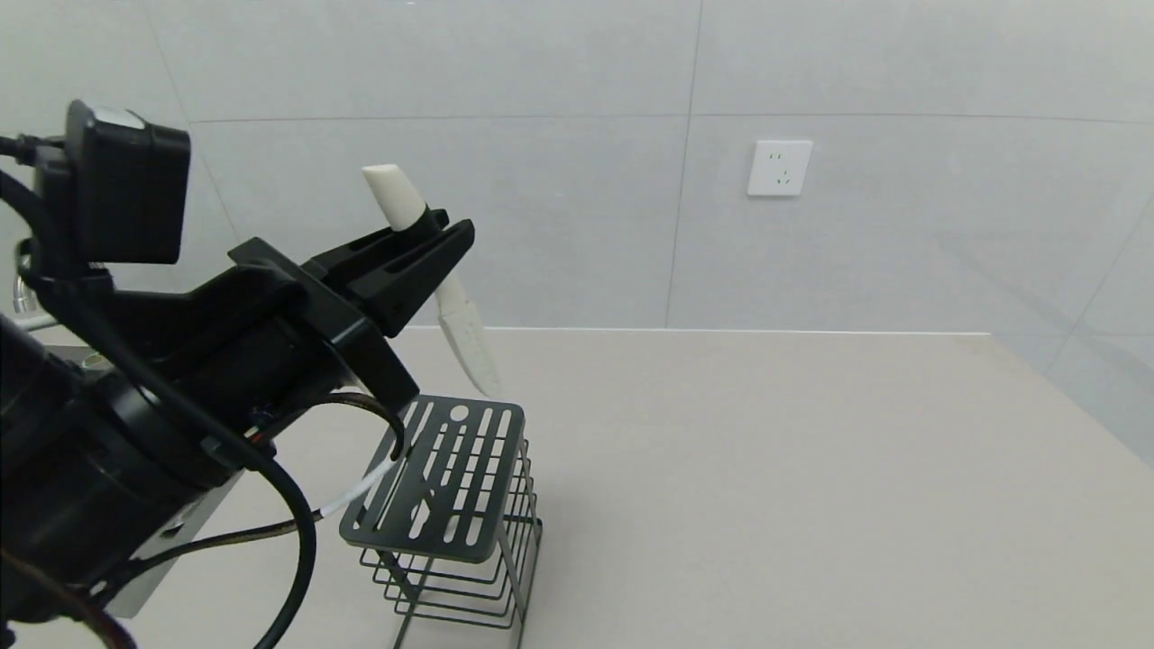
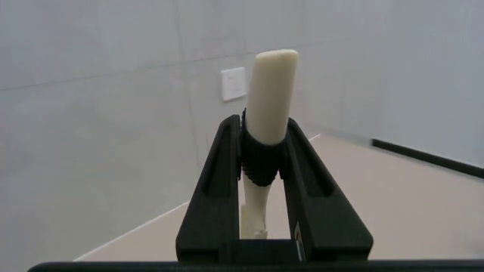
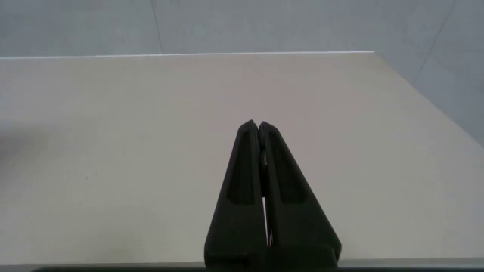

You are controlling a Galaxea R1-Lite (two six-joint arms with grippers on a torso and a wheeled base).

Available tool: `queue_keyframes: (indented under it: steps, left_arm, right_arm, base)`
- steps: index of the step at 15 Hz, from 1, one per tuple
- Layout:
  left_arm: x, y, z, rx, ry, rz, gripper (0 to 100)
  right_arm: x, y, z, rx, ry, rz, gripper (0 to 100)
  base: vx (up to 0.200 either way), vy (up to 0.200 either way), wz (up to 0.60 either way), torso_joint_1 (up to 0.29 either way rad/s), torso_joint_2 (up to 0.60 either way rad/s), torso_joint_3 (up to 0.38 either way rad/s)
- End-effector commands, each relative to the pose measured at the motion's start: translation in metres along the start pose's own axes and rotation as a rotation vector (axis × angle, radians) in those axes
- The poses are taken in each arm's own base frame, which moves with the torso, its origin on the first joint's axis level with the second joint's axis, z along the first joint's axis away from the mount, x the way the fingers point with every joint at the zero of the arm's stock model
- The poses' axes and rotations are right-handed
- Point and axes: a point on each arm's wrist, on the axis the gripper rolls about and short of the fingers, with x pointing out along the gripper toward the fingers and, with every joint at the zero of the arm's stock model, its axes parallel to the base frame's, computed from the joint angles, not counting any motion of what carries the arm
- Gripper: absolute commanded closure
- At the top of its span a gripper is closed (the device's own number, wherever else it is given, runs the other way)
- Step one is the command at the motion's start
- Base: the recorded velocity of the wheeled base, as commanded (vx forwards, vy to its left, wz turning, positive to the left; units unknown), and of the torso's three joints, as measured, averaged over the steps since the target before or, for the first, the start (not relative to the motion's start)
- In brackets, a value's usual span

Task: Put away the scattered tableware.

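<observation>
While the left tool (image 1: 442, 236) pinches a white knife (image 1: 462, 329) where handle meets blade, the knife hangs tilted, tip down, at the far edge of a dark slotted rack (image 1: 433, 543); whether tip and rack touch cannot be told. The rack stands toward the left of the tabletop (image 1: 766, 469), and open surface runs from it to the back wall and the right edge. The right tool (image 3: 259, 132), fingers pressed together, hovers over the tabletop. A wall socket (image 1: 779, 168) sits on the tiled wall.
</observation>
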Motion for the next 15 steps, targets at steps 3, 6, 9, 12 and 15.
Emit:
queue_keyframes:
  steps: [3, 6, 9, 12, 15]
  left_arm:
    - [-0.002, -0.027, -0.001, -0.032, 0.052, 0.065, 100]
    - [0.005, -0.027, -0.001, -0.03, 0.052, 0.077, 100]
    - [0.011, -0.025, -0.012, -0.014, 0.089, 0.12, 100]
    - [0.015, -0.024, -0.016, -0.006, 0.105, 0.144, 100]
    - [0.017, -0.024, -0.017, 0.018, 0.115, 0.182, 100]
  right_arm:
    - [0.0, 0.0, 0.0, -0.001, 0.003, 0.001, 100]
    - [0.0, 0.0, 0.0, -0.001, 0.002, 0.001, 100]
    - [0.0, 0.0, 0.0, -0.002, 0.003, 0.002, 100]
    - [0.0, 0.0, 0.0, -0.002, 0.003, 0.002, 100]
    - [0.0, 0.0, 0.0, -0.001, 0.0, 0.002, 100]
  base:
    - [0.0, 0.0, 0.0, 0.0, 0.0, 0.0]
    - [0.0, 0.0, 0.0, 0.0, 0.0, 0.0]
    - [0.0, 0.0, 0.0, 0.0, 0.0, 0.0]
    - [0.0, 0.0, 0.0, 0.0, 0.0, 0.0]
    - [0.0, 0.0, 0.0, 0.0, 0.0, 0.0]
